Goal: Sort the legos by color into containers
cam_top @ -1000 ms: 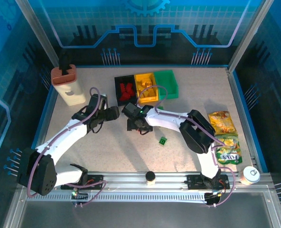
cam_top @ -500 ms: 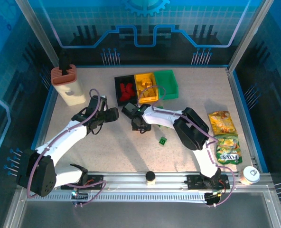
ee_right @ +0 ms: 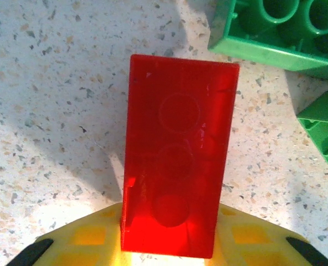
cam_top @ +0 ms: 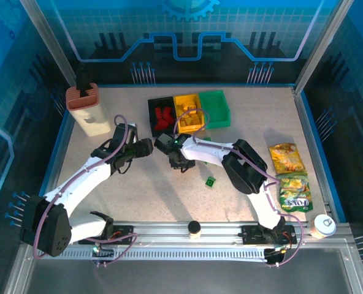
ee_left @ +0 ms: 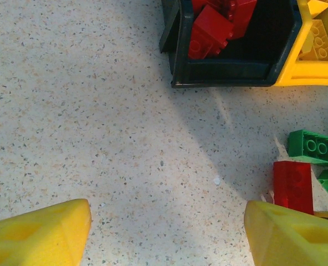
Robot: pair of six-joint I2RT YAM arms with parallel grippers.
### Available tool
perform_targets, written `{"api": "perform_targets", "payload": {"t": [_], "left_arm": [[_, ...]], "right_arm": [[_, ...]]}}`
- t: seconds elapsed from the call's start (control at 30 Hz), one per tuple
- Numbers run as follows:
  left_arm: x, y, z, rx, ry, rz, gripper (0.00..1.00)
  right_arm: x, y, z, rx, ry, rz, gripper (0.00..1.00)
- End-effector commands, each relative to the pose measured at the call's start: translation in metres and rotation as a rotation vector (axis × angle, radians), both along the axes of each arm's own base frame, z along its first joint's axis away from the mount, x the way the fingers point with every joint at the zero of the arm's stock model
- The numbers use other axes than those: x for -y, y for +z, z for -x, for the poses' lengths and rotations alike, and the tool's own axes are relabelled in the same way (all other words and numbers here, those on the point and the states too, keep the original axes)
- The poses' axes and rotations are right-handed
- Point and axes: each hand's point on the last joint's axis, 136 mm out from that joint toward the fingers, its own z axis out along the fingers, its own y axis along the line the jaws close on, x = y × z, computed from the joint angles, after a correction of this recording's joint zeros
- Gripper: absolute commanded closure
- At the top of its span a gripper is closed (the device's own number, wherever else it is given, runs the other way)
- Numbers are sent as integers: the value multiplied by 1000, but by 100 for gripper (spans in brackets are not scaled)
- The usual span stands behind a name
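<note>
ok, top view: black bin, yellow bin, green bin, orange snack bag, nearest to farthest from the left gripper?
1. black bin, just beyond the left gripper
2. yellow bin, mid-row
3. green bin, right end
4. orange snack bag, far right

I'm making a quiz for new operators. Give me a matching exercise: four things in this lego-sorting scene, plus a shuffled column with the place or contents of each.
1. black bin
2. yellow bin
3. loose red lego
4. lone green lego

a. alone on the table, nearer the arm bases
b. holds yellow legos
c. between the fingers of the right end effector
d. holds red legos

Pairs: 1-d, 2-b, 3-c, 4-a.
</note>
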Motion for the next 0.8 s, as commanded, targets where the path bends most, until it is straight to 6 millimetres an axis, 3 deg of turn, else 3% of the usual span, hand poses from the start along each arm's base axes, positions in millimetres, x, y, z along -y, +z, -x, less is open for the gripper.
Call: {"api": "perform_targets", "payload": {"t": [0.0,0.17,0.3,0.57,0.7,0.77], "left_arm": [[-1,4,3,15,5,6,26],[-3,3,7,16,11,6,26],[-2,-1,13,4,19,30,27],[-2,-2,31,6,29,61,28],[-3,-1,39,7,28,59,28],[-3,0,42,10,28,64,28]], "right_arm": [[0,19,0,40,41,43,74],[-17,44,-6,88,127,-12,73],[-38,67,-21,135,234,-55,72],[-63,107,-83,208,324,-121,72],[-71,114,-117,231,346,-168,72],[-75,107,-134,228,351,-186,72]]}}
